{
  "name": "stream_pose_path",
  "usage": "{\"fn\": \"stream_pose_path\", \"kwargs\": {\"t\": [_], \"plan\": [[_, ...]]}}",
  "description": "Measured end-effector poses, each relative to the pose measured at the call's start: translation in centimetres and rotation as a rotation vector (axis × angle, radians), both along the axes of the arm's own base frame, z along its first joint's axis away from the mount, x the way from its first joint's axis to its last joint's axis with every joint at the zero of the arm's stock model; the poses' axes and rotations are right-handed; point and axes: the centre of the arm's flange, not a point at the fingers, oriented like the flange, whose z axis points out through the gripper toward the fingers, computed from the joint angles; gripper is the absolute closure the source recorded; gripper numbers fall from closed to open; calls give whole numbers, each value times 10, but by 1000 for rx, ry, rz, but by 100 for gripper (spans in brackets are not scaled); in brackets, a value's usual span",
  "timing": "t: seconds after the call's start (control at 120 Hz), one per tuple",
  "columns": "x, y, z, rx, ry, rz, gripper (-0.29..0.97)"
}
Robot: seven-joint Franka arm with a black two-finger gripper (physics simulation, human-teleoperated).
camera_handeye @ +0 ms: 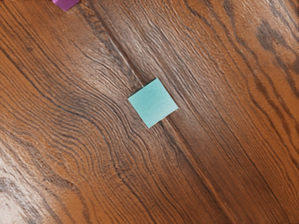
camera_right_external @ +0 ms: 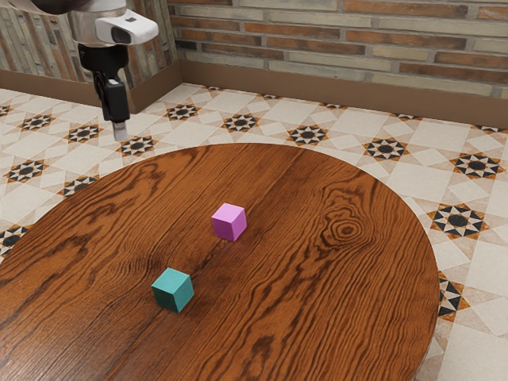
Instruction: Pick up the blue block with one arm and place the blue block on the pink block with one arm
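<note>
Hand (camera_right_external: 119, 127) high — state cannot tell | blue block (camera_right_external: 173, 289) on table (camera_right_external: 333, 302), near pink block (camera_right_external: 228, 221)

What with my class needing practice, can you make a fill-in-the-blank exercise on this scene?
1. The blue block and the pink block rest on a ___ table.
2. The two blocks stand ___, not stacked.
3. The gripper hangs high above the table, holding ___.
Missing words: wooden; apart; nothing.
</note>
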Motion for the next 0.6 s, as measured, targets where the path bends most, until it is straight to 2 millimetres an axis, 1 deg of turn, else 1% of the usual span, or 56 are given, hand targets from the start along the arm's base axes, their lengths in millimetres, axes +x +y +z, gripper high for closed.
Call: {"fn": "stream_pose_path", "kwargs": {"t": [0.283,0.35,0.367,0.4,0.433,0.45,0.467,0.5,0.542,0.575,0.6], "plan": [[3,0,-1,-2,3,-41,0],[-1,1,2,-7,1,-33,0],[-6,2,12,-4,-14,-29,0],[-23,3,56,-1,-87,-21,0],[-50,3,107,1,-178,-13,0],[-63,1,123,2,-204,-12,0],[-72,-2,133,3,-216,-12,0],[-91,-4,141,7,-211,-2,0],[-106,5,136,16,-177,41,0],[-116,23,124,25,-135,100,0],[-128,36,117,31,-112,148,0]]}}
